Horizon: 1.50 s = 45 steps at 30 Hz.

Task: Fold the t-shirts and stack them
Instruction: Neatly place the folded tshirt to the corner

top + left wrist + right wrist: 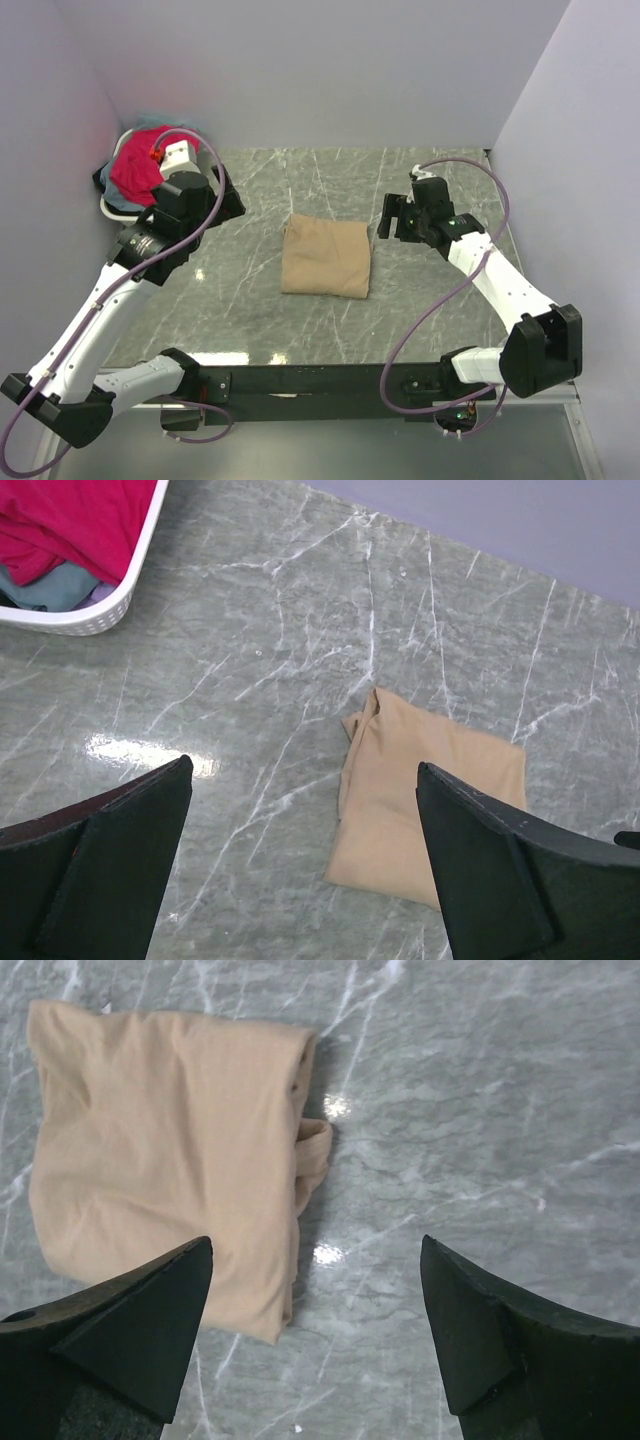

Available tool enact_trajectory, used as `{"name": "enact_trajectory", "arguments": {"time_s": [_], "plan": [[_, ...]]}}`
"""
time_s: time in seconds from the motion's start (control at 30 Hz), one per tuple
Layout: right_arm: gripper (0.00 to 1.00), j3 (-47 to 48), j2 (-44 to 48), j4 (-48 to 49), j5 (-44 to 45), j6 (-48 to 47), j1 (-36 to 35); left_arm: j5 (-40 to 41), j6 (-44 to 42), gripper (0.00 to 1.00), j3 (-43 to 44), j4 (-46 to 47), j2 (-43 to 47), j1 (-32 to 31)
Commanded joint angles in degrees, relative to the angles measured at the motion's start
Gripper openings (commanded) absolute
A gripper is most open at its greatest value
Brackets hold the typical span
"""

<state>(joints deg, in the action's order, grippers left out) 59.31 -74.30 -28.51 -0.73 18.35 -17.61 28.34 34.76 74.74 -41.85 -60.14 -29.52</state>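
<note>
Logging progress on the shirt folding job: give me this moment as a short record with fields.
folded: plain tan cloth t-shirt, a flat rectangle at mid-table
surface: grey marble-patterned table
waiting: bright red-pink t-shirt on top of pale blue-grey cloth
container: white oval plastic basket, far left corner
left claw: open, empty, near the basket
right claw: open, empty, just right of the folded shirt, not touching it

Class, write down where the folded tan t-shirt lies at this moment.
In the top view the tan t-shirt lies near the middle of the table, just left of the right gripper, apart from the basket in the far left corner.
</note>
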Motion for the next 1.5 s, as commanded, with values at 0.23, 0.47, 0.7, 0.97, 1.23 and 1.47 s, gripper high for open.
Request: {"name": "enact_trajectory", "arguments": {"time_s": [0.23, 0.47, 0.7, 0.97, 1.23, 1.47], "plan": [[0.91, -2.5, -4.7, 6.5, -6.0, 2.0, 2.2, 3.9, 0.1, 0.99, 2.3, -1.8, -0.9, -0.4], [0.91, -2.1, -5.5, 6.7, -5.5, 1.5, 2.3, 4.4, -0.6, 0.99, 0.6, -1.3, -1.7, -0.4], [0.91, -4.5, -9.3, 11.3, -12.0, 3.4, 3.0, 4.4, -1.5, 0.99, -0.5, -1.7, -1.7, -0.5], [0.91, -6.7, -12.4, 15.1, -18.3, 4.7, 5.0, 4.8, -1.4, 0.99, -1.6, -3.1, 0.5, -0.4], [0.91, -6.5, -18.3, 17.8, -24.7, 4.9, 5.9, 4.9, -1.5, 0.99, -3.4, -3.4, 2.4, -0.4], [0.9, -6.9, -23.7, 20.3, -29.1, 7.1, 5.9, 4.9, -1.6, 0.99, -3.3, -4.0, 2.1, -0.3]]}}
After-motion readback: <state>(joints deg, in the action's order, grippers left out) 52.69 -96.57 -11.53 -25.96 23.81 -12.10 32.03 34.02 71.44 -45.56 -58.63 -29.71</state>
